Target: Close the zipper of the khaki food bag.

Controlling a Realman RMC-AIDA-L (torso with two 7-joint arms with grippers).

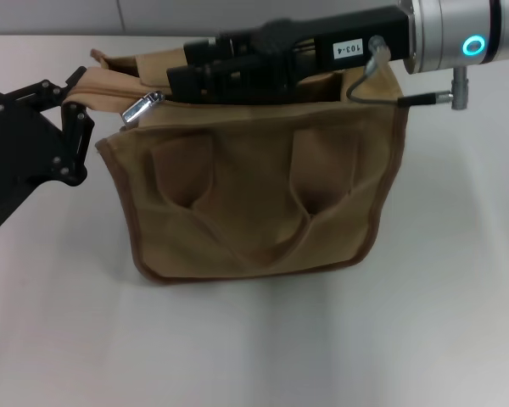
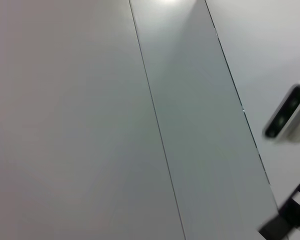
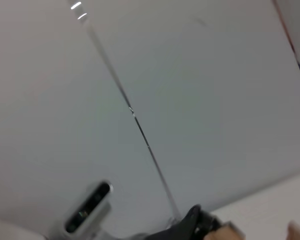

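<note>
The khaki food bag (image 1: 263, 195) stands upright on the white table, one looped handle facing me. The zipper (image 1: 110, 85) runs along the top flap, and its silver pull tab (image 1: 142, 108) sticks out near the bag's left top corner. My left gripper (image 1: 75, 100) is at the bag's left end and shut on the flap's corner there. My right gripper (image 1: 176, 78) reaches leftwards across the bag's top, its tip just right of the pull tab. The wrist views show none of the zipper; a small tan patch (image 3: 231, 231) shows in the right wrist view.
The white table (image 1: 254, 339) stretches in front of and beside the bag. A grey cable (image 1: 365, 85) loops off the right arm above the bag's right corner. Both wrist views show pale wall panels and a small white camera unit (image 2: 288, 112).
</note>
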